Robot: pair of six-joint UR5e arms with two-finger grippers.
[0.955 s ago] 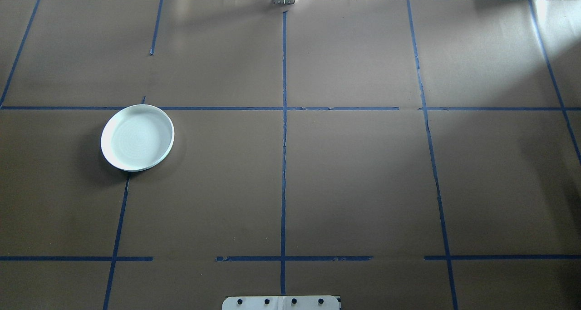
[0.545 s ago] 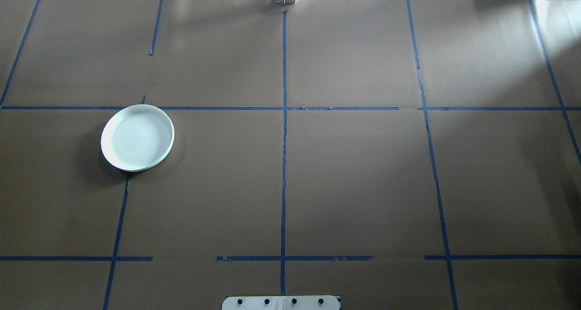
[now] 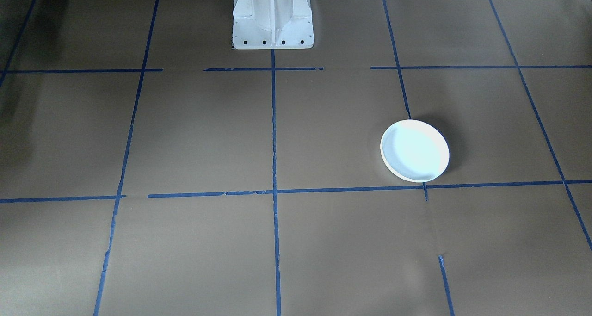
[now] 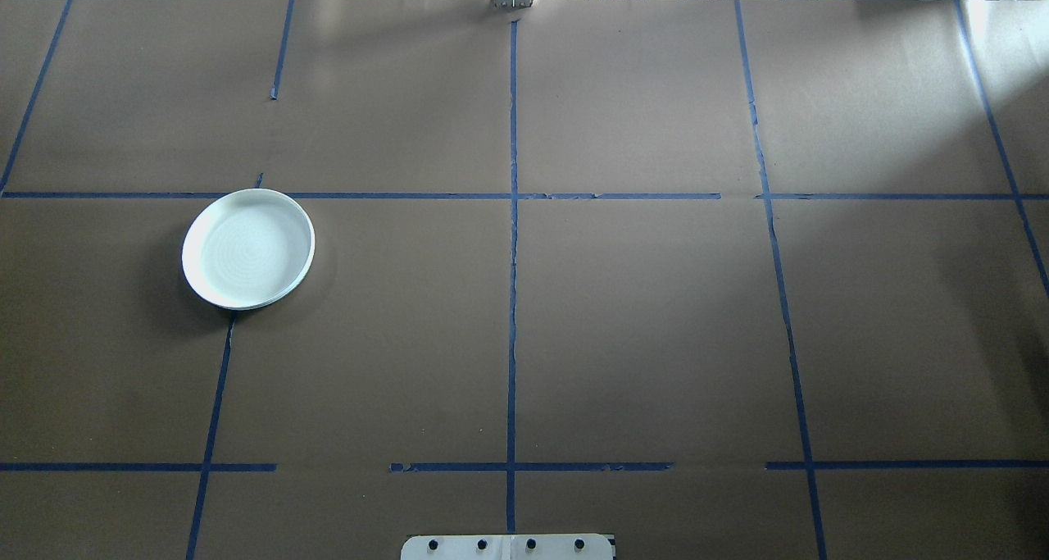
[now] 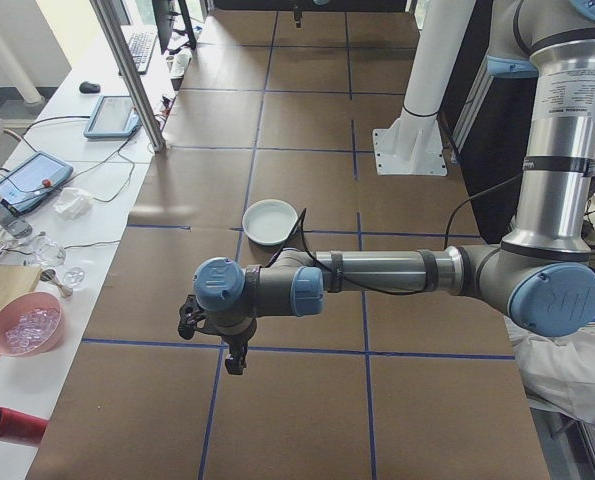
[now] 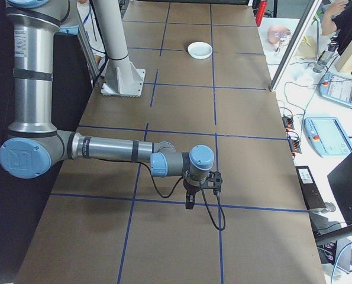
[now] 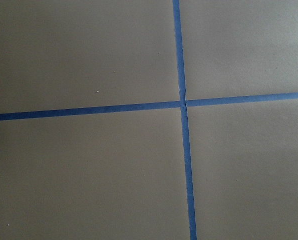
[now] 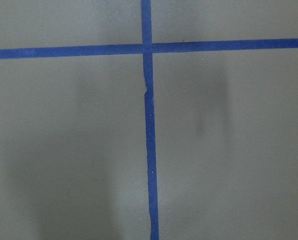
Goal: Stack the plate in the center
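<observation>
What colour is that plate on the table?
The plate is white with a pale bluish inside and faint rings, clearest in the overhead view.

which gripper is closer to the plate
The left gripper: the plate lies on the robot's left side, while the right gripper hangs at the opposite end.

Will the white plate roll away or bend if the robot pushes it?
Probably not. The plate lies flat on the table, so it would likely slide rather than roll. Its raised rim keeps a crisp round shape, suggesting it is stiff. The glossy inside may be slippery to pinch.
</observation>
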